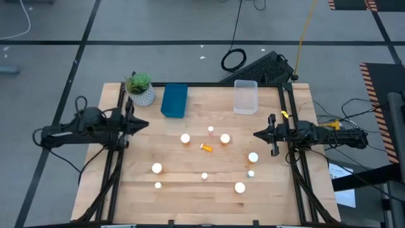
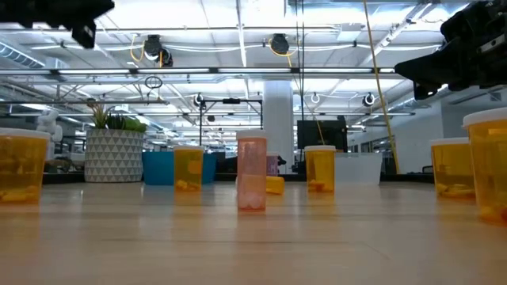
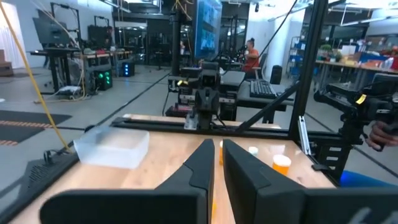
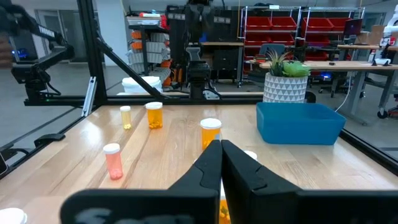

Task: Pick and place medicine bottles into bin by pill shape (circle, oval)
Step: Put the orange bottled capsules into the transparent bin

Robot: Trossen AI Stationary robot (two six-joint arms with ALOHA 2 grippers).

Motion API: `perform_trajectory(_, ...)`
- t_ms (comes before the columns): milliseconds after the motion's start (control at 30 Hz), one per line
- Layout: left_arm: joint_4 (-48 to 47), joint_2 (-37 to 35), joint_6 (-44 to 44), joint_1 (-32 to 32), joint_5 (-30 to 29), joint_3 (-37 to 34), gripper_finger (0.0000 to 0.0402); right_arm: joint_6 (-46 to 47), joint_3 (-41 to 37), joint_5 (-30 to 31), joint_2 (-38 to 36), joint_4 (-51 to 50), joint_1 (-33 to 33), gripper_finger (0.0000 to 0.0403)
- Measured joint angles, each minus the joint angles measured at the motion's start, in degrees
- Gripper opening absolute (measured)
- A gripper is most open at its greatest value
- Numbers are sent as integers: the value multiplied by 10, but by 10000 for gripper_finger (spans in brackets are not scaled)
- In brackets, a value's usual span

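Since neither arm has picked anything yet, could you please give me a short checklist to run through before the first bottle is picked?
1. Left gripper empty, fingers nearly closed at the table's left edge: ok.
2. Right gripper empty, fingers nearly closed at the right edge: ok.
3. Blue bin and clear bin holding no bottles: ok.
4. Bottles upright: not ok, one orange bottle lies on its side.
5. Pill shape readable: cannot tell.

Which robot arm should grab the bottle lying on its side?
Probably the right. The tipped bottle lies nearer the right gripper than the left gripper, though both hang at the table's edges.
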Motion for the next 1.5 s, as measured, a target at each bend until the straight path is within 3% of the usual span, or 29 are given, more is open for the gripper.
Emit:
perform_trajectory(367, -90, 148, 32, 0, 0, 201, 35, 0, 0, 0, 0, 0, 0, 0)
perform_trajectory(800, -263, 329, 70, 0, 0, 406, 35, 8, 0, 0, 0, 0, 0, 0)
perform_trajectory(1233, -325, 456, 68, 0, 0, 416, 35, 95, 0, 3, 0, -1, 1, 0)
perform_trajectory(1500, -322, 505, 64, 0, -14, 416, 35, 86, 33, 0, 9, -13, 1, 0)
